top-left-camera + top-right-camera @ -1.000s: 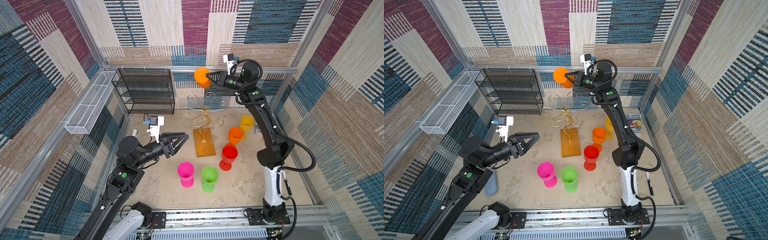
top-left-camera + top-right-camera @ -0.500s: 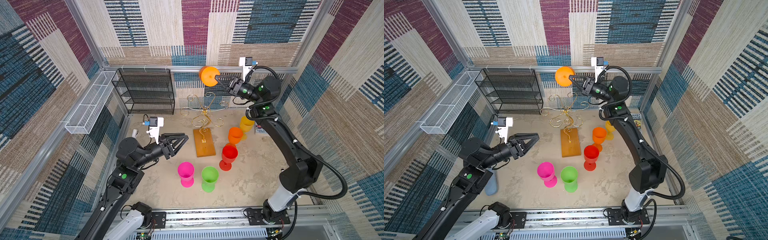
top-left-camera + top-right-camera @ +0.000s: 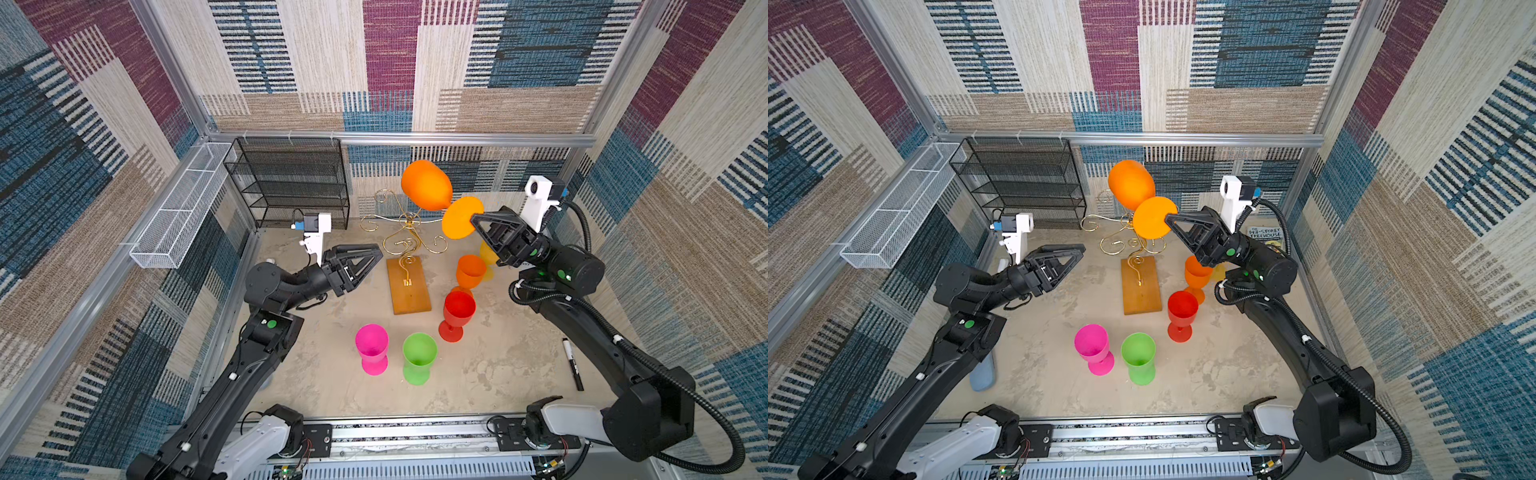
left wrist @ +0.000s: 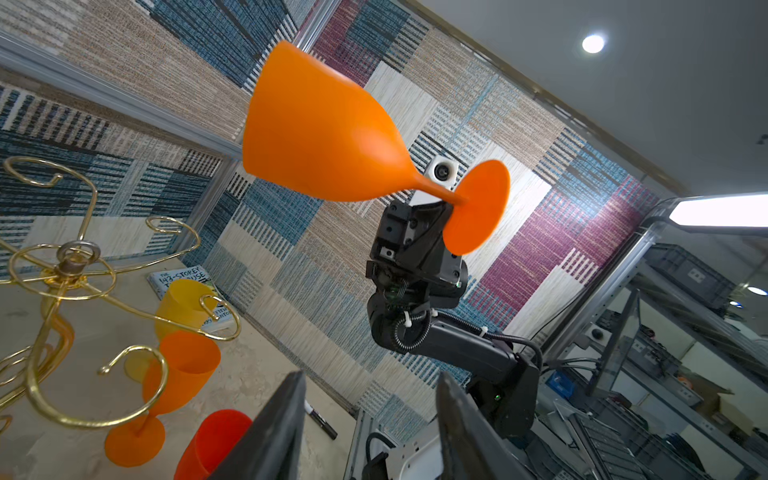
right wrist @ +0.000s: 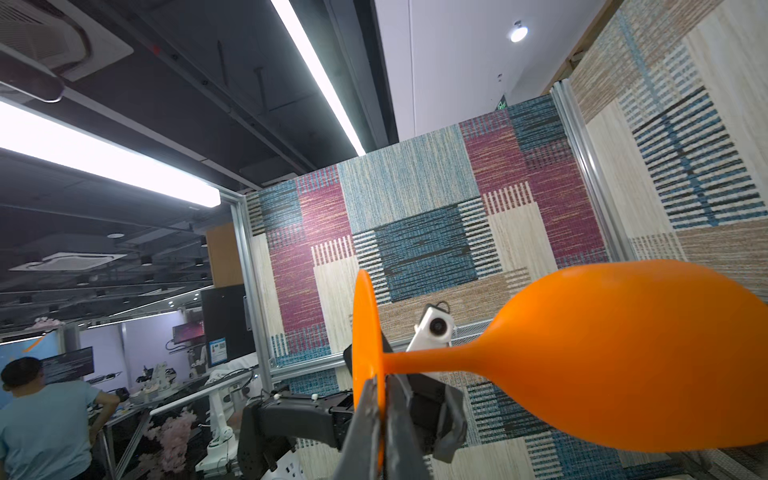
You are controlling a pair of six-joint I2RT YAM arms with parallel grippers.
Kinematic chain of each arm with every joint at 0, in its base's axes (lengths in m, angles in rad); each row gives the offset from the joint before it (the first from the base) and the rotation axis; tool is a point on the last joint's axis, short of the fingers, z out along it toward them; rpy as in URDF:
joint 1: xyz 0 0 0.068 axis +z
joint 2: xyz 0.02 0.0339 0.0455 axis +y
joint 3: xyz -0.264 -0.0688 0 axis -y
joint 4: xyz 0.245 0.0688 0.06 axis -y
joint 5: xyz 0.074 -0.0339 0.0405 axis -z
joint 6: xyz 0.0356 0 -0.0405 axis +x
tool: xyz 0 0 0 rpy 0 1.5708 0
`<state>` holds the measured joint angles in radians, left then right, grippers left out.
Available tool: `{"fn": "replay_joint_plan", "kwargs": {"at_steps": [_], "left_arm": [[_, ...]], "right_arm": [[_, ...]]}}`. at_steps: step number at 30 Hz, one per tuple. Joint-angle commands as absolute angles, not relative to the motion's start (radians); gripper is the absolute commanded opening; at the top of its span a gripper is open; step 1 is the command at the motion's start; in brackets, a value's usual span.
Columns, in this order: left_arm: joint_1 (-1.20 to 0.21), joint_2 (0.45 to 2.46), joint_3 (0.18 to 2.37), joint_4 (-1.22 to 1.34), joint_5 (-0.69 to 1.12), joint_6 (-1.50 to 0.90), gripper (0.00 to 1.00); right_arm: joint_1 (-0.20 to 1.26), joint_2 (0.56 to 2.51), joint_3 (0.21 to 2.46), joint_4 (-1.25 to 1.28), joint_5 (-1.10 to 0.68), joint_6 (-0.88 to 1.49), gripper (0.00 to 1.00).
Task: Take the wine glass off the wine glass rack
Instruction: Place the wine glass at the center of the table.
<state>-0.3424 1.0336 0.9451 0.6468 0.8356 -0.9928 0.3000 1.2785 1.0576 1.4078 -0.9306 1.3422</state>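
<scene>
**Glass is off the rack, now don't fumble the landing**

So the wine glass [image 3: 426, 185] is up in the air and fully clear of the rack [image 3: 409, 232]. It's lying about sideways, bowl toward the back wall. In both top views it hangs over the rack's right side, and I can't see it touching any of the gold curls. The right jaws are clenched on the rim of the foot [image 5: 365, 332] and nothing else. The left jaws are parted with nothing between them, hovering high to the left of the rack and aimed up at the glass.

How I'd play it: the lifting part looks done to me, and what's left is getting it down upright.
- That pinch on a thin disc is a long lever with the bowl way out at the end. Go slow, no quick wrist flicks, or it could twist out.
- Swing away from the curls first, then roll the wrist till the foot faces down.
- Pick a bare patch of tabletop [image 3: 511, 374], not the crowd of 5 glasses. The red glass [image 3: 457, 309] and orange glass [image 3: 470, 270] sit right by the arm.
- Get the foot flat before letting go.
- Handing the stem to the left jaws might work too.

Versus 1 second ago: the glass was up near the back rail and more to the left. It has since come toward the table's front and rightward. The right arm [image 3: 582, 316] went from standing tall to leaning in from the right side. The left arm [image 3: 266, 332] has hardly budged.
</scene>
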Motion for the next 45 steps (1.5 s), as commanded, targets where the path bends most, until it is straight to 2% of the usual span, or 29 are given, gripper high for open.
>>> {"fn": "replay_joint_plan", "kwargs": {"at_steps": [1, 4, 6, 10, 18, 28, 45], "left_arm": [[-0.283, 1.123, 0.978, 1.075, 0.925, -1.228, 0.55], [-0.220, 1.215, 1.009, 1.298, 0.966, -1.323, 0.56], [-0.204, 1.254, 1.042, 1.338, 1.007, -1.324, 0.57], [-0.202, 1.285, 1.078, 1.311, 1.076, -1.256, 0.56], [-0.202, 1.246, 1.048, 1.069, 1.116, -1.007, 0.57], [-0.205, 1.385, 1.049, 1.408, 1.122, -1.248, 0.58], [-0.313, 1.403, 1.058, 1.410, 1.142, -1.234, 0.60]], "right_arm": [[0.303, 1.260, 0.998, 1.729, -0.891, 1.534, 0.00], [0.305, 1.247, 0.948, 1.802, -0.854, 1.603, 0.00], [0.304, 1.240, 0.927, 1.831, -0.836, 1.636, 0.00], [0.321, 1.225, 0.882, 1.848, -0.808, 1.638, 0.00], [0.364, 1.203, 0.852, 1.850, -0.773, 1.598, 0.00], [0.457, 1.210, 0.910, 1.848, -0.773, 1.557, 0.00], [0.474, 1.223, 0.894, 1.849, -0.763, 1.543, 0.00]]}}
